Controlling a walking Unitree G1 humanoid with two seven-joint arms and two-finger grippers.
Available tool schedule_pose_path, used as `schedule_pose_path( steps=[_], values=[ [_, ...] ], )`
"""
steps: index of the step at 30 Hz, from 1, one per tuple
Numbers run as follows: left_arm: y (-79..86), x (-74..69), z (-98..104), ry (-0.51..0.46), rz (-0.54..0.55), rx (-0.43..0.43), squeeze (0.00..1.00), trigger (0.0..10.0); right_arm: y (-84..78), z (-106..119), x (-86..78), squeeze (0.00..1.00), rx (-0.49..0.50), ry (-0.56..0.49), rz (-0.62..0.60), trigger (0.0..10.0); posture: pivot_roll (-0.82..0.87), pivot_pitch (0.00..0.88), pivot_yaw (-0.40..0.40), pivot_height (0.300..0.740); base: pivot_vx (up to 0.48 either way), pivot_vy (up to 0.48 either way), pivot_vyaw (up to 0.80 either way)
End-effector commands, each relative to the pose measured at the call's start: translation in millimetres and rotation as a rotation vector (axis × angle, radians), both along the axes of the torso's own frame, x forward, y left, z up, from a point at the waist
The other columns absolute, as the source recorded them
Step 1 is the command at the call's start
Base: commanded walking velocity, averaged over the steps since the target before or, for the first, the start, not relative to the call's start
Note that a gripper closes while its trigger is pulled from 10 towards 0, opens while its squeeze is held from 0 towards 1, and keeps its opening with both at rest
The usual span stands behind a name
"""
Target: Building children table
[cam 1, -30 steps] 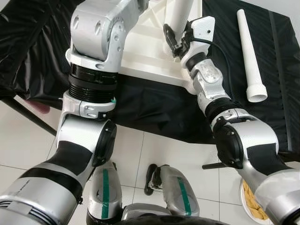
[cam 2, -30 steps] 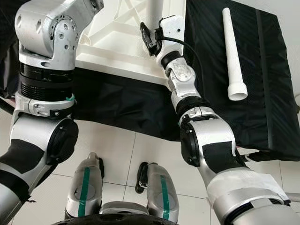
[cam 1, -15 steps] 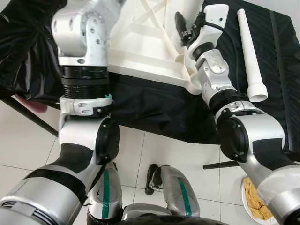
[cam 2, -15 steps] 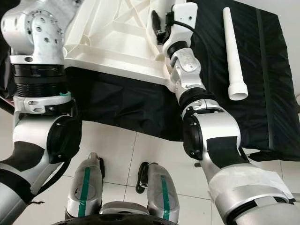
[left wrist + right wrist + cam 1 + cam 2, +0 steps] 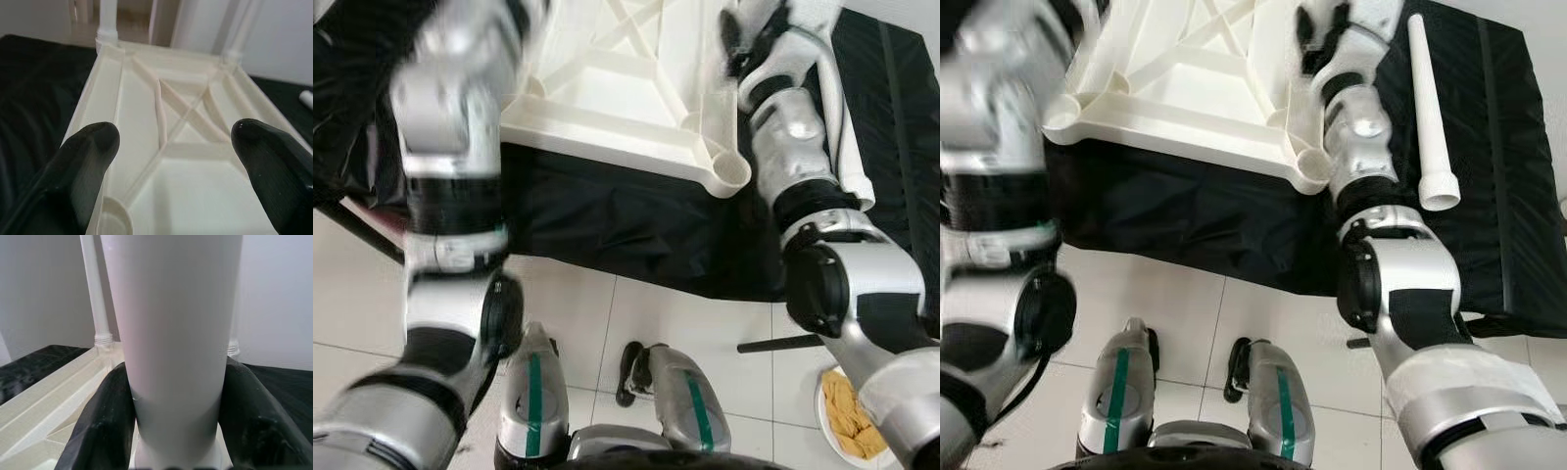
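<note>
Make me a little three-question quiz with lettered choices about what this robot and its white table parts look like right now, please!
1. Where does the loose table leg lie?
A. on the black cloth
B. on the floor tiles
C. inside the tabletop

2. What colour is the upturned tabletop?
A. blue
B. cream white
C. red

3. What is the right gripper doing?
A. hanging idle beside the robot's leg
B. gripping a black tube
C. clamped on an upright white leg

Answers:
1 A, it lies on the black cloth to the robot's right of the tabletop.
2 B, its ribbed underside is cream white.
3 C, its two black fingers press against both sides of the leg.
</note>
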State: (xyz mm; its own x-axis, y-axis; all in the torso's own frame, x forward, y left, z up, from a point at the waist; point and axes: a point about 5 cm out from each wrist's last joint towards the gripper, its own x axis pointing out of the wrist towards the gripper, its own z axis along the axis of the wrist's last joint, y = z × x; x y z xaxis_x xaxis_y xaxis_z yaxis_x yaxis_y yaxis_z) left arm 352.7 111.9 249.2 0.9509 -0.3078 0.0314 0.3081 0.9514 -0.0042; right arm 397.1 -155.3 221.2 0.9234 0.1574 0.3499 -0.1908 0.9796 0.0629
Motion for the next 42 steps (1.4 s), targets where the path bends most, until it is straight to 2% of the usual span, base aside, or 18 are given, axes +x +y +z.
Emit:
schedule_pose_path(
  steps=[1, 3, 5, 7, 8, 10, 12, 16, 24, 27, 31, 34, 40, 42],
  values=[
    [-18.2, -5.2, -3, -0.049, -0.132, 0.087, 0.00, 10.0, -7.9, 1, -2.8, 0.00, 0.007, 0.000, -0.013, 10.0, 0.16, 0.034, -0.102, 0.740, 0.000, 0.000, 0.00],
    [-24.5, -9.2, -18, -0.072, -0.152, 0.200, 0.00, 10.0, -14.1, 4, -6.9, 0.00, 0.010, -0.014, -0.037, 10.0, 0.15, 0.042, -0.102, 0.740, 0.000, 0.000, 0.00],
    [-26.2, -10.3, -21, -0.080, -0.158, 0.223, 0.00, 10.0, -15.5, 5, -8.1, 0.00, 0.008, -0.018, -0.043, 10.0, 0.15, 0.044, -0.101, 0.740, 0.000, 0.000, 0.00],
    [-36.5, -18.6, -34, -0.061, -0.245, 0.225, 0.00, 10.0, -19.8, 4, -13.4, 0.00, 0.010, -0.014, -0.049, 10.0, 0.14, 0.050, -0.100, 0.740, 0.000, 0.000, 0.00],
    [-36.5, -18.6, -34, -0.061, -0.245, 0.225, 0.00, 10.0, -19.8, 4, -13.4, 0.00, 0.010, -0.014, -0.049, 10.0, 0.14, 0.050, -0.100, 0.740, 0.000, 0.000, 0.00],
    [-48.3, -29.1, -45, -0.063, -0.352, 0.261, 0.00, 10.0, -23.4, 0, -20.0, 0.00, 0.018, 0.004, -0.047, 10.0, 0.14, 0.055, -0.098, 0.740, 0.000, 0.000, 0.00],
    [-51.6, -32.1, -48, -0.063, -0.386, 0.272, 0.00, 10.0, -24.4, -3, -23.3, 0.00, 0.017, 0.012, -0.040, 10.0, 0.14, 0.055, -0.098, 0.740, 0.000, 0.000, 0.00],
    [-62.3, -39.8, -60, -0.079, -0.465, 0.349, 0.00, 10.0, -25.9, -8, -33.2, 0.00, 0.023, 0.038, -0.023, 10.0, 0.14, 0.061, -0.095, 0.740, 0.000, 0.000, 0.00],
    [-73.6, -47.7, -72, -0.098, -0.550, 0.397, 0.00, 10.0, -28.5, -15, -49.5, 0.00, 0.042, 0.099, 0.001, 10.0, 0.13, 0.065, -0.092, 0.740, 0.000, 0.000, 0.00],
    [-80.9, -53.1, -75, -0.123, -0.627, 0.437, 0.00, 10.0, -29.9, -18, -58.6, 0.00, 0.027, 0.130, 0.010, 10.0, 0.12, 0.075, -0.085, 0.740, 0.000, 0.000, 0.00],
    [-87.7, -59.9, -79, -0.130, -0.725, 0.467, 0.00, 10.0, -33.0, -18, -61.4, 0.00, 0.020, 0.139, 0.005, 10.0, 0.11, 0.078, -0.080, 0.740, 0.000, 0.000, 0.00],
    [-88.5, -60.5, -80, -0.127, -0.737, 0.468, 0.00, 10.0, -33.6, -18, -61.6, 0.00, 0.020, 0.141, 0.004, 10.0, 0.11, 0.078, -0.079, 0.740, 0.000, 0.000, 0.00],
    [-94.0, -56.2, -85, -0.144, -0.747, 0.537, 0.00, 10.0, -36.5, -13, -64.9, 0.00, 0.032, 0.157, 0.005, 10.0, 0.11, 0.079, -0.079, 0.740, 0.000, 0.000, 0.00],
    [-95.8, -51.3, -86, -0.149, -0.729, 0.565, 0.00, 10.0, -33.5, -12, -67.9, 0.00, 0.031, 0.176, 0.038, 10.0, 0.11, 0.079, -0.078, 0.740, 0.000, 0.000, 0.00]
  ],
)
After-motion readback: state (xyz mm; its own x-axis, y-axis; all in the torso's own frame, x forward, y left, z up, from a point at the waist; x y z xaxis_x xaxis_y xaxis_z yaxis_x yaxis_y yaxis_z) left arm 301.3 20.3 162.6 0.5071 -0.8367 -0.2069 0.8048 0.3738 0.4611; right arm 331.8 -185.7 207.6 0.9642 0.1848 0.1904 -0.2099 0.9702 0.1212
